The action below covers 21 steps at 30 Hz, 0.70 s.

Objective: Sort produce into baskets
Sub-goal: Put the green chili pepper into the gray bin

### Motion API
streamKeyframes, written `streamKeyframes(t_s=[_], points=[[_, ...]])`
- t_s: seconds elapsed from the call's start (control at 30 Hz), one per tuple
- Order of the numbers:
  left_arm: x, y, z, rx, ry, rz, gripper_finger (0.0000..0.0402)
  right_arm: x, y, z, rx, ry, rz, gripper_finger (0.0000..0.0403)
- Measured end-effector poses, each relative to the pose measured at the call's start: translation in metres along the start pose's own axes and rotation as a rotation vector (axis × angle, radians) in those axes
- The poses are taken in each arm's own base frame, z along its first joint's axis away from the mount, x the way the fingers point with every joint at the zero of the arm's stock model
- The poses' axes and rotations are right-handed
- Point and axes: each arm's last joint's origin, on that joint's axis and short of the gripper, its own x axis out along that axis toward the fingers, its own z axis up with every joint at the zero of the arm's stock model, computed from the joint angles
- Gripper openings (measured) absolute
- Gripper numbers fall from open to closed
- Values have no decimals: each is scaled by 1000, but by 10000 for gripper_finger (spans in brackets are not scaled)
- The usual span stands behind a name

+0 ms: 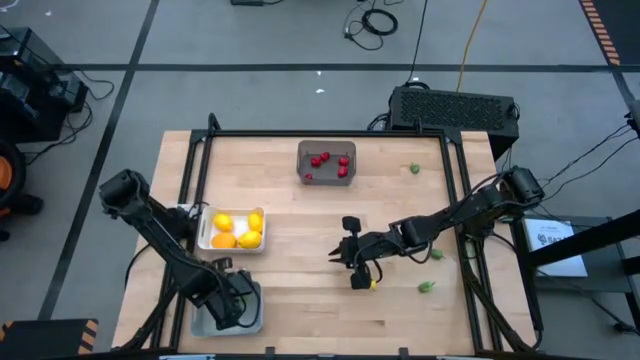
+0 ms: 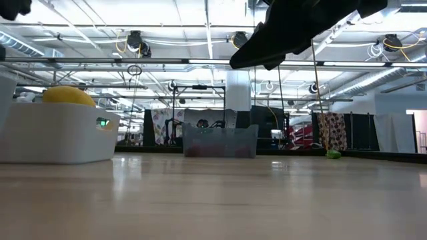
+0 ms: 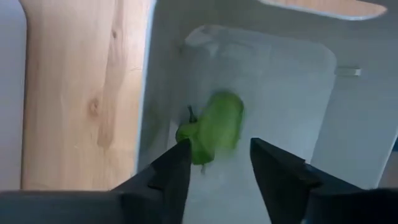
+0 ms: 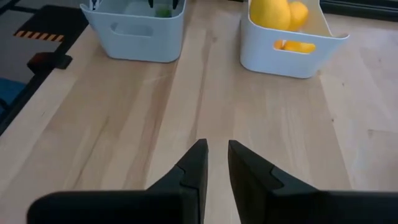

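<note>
My left gripper (image 3: 219, 163) hangs inside the light grey-blue tray (image 1: 226, 312) at the table's near-left edge, fingers spread, with a green pepper piece (image 3: 211, 127) lying on the tray floor just beyond my fingertips. My right gripper (image 1: 352, 262) hovers mid-table, fingers nearly together, holding nothing. I can read no writing anywhere.

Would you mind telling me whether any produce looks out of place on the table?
Yes: three green pieces lie loose on the bare wood on the right arm's side, outside every basket; the others sit in baskets.
</note>
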Motion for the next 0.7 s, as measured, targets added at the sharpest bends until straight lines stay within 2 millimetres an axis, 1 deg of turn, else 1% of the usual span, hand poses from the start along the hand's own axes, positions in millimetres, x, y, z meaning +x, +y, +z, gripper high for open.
streamKeyframes(t_s=[0.17, 0.27, 0.37, 0.5, 0.6, 0.7], points=[[0, 3, 6, -26, 64, -39, 217, 0, 0, 0, -5, 2, -1, 54], [0, 7, 12, -28, 141, -90, 232, 0, 0, -1, -6, 12, -2, 54], [-1, 11, 19, -39, 185, -125, 235, 0, 0, -1, -2, 14, -2, 54], [-3, 14, 27, -8, 221, -187, 235, 0, 1, -1, 14, 14, -1, 54], [-12, 11, 35, 42, 212, -230, 235, 0, 1, -3, 65, 27, -2, 54], [-26, 7, 45, 116, 170, -259, 235, -1, 4, -10, 138, 95, -5, 54]])
